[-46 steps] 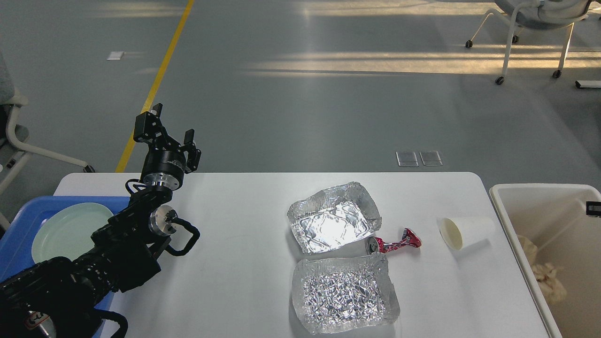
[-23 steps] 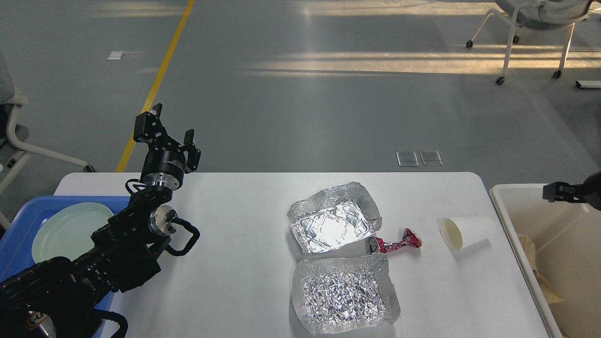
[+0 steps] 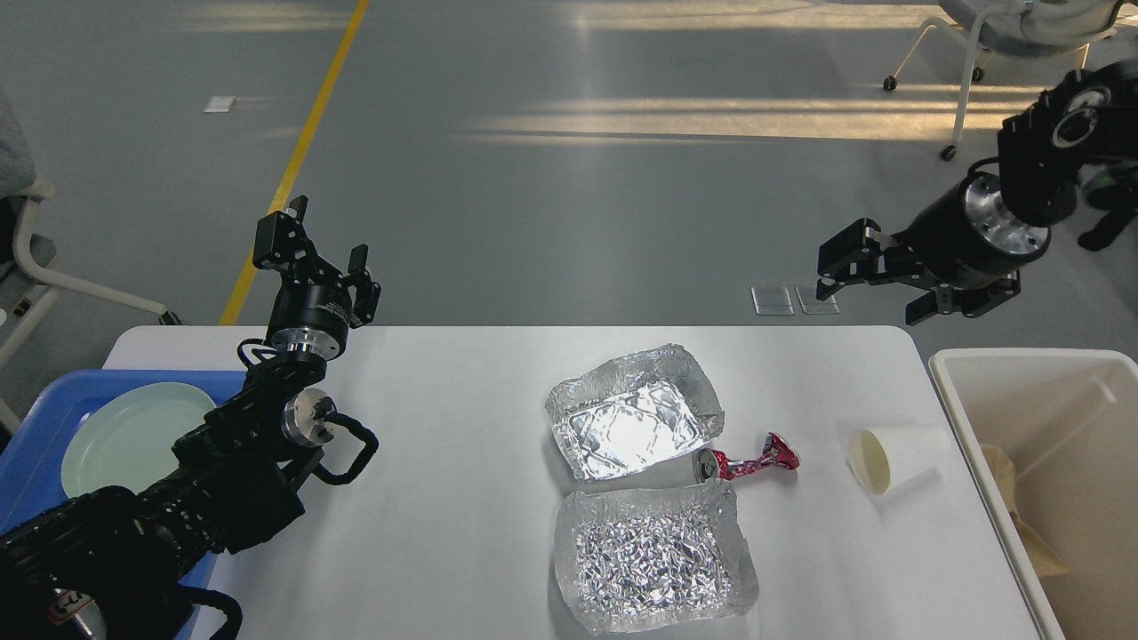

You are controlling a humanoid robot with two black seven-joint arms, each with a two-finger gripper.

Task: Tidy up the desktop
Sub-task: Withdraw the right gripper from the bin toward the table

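Observation:
The white desktop point(image 3: 462, 533) carries two crumpled foil trays, one further back point(image 3: 633, 423) and one near the front point(image 3: 653, 558). A crushed red can point(image 3: 749, 462) lies between them. A white paper cup point(image 3: 892, 457) lies on its side near the right edge. My left gripper point(image 3: 324, 236) is open and empty, raised above the table's far left corner. My right gripper point(image 3: 876, 284) is open and empty, held in the air beyond the table's far right corner, above and behind the cup.
A deep off-white bin point(image 3: 973, 444) stands off the right edge with tan paper point(image 3: 1022, 524) inside. A blue tray point(image 3: 44, 418) at the left holds a pale green plate point(image 3: 124, 436). Chairs stand on the floor behind.
My right arm has risen from over the bin into full view, up and to the left. The paper cup has shifted slightly right and forward. The left arm has not moved.

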